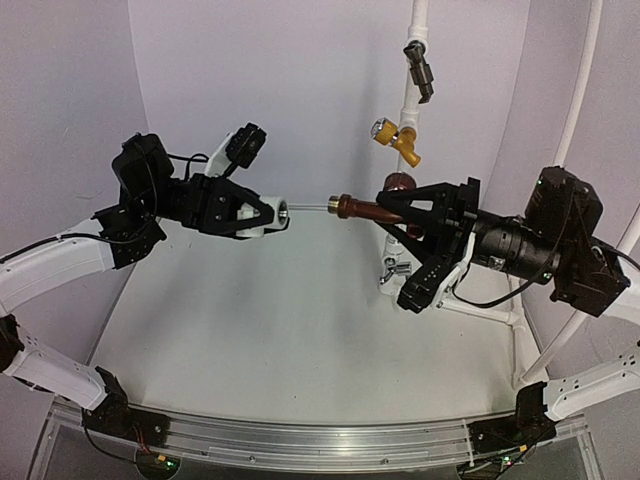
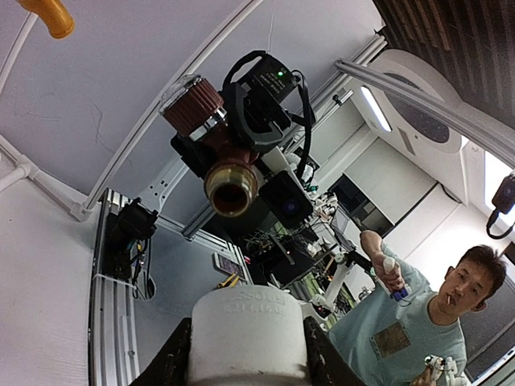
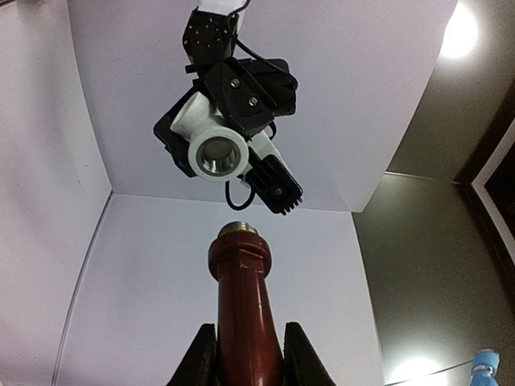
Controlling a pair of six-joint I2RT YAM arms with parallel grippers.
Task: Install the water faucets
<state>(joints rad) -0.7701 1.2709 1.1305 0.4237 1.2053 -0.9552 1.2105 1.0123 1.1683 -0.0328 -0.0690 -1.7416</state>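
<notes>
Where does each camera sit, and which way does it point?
Top external: above and behind, looking down at the table; the left arm and right arm show.
Left wrist: looks past the left fingers and white elbow fitting at the faucet.
Right wrist: looks past the right fingers along the faucet at the fitting.
Shared: the wrist views face each other.

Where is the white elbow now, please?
Top view, left of centre: the elbow clamped in the left hand, facing the tap across a gap.
</notes>
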